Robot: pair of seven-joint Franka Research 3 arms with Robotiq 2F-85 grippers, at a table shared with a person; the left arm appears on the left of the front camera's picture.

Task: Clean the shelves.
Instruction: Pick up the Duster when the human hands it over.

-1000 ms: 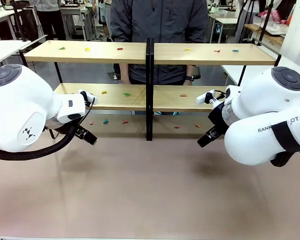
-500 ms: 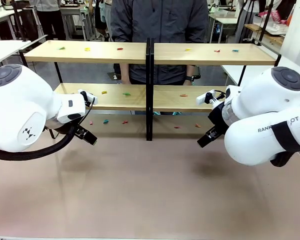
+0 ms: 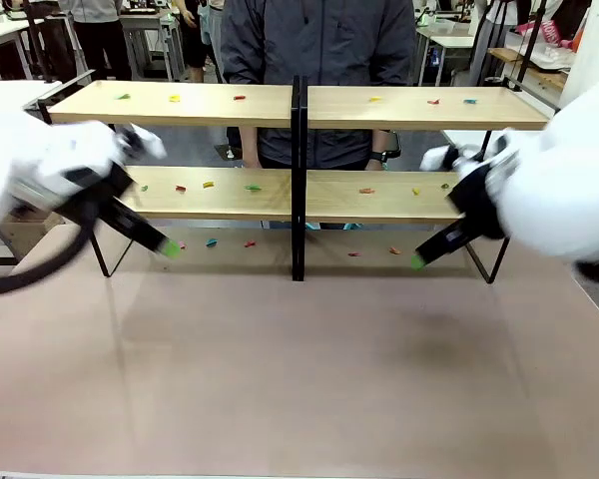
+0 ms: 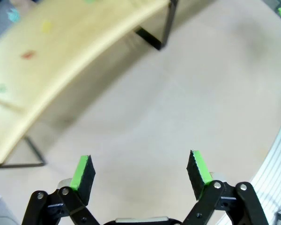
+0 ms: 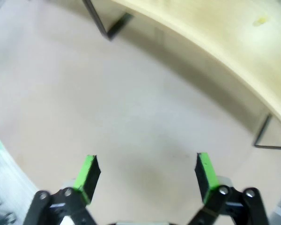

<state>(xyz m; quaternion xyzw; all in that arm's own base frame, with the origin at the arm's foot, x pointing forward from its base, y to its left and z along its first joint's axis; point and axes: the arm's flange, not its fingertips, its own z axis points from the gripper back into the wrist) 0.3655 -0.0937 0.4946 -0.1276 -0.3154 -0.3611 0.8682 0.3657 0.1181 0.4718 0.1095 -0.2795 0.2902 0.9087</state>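
Light wooden two-tier shelves [image 3: 280, 105]: I note small coloured scraps [image 3: 253, 188] on both tiers.
Left hand [image 4: 140, 173]: spread, empty.
Right hand [image 5: 147, 174]: spread, empty.

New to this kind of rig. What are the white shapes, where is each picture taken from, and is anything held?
The white shapes are two robot arms. The wide picture comes from a fixed camera between them, looking across the table at a person standing behind the shelves, a two-tier wooden rack on a black frame. Each arm ends in a black end effector with two green-padded fingers: the left end effector and the right end effector both point down at the table in front of the rack. The other two pictures come from cameras on the wrists, looking along those fingers. Both end effectors stand open and hold nothing. Small coloured scraps lie on both boards and on the table beneath.
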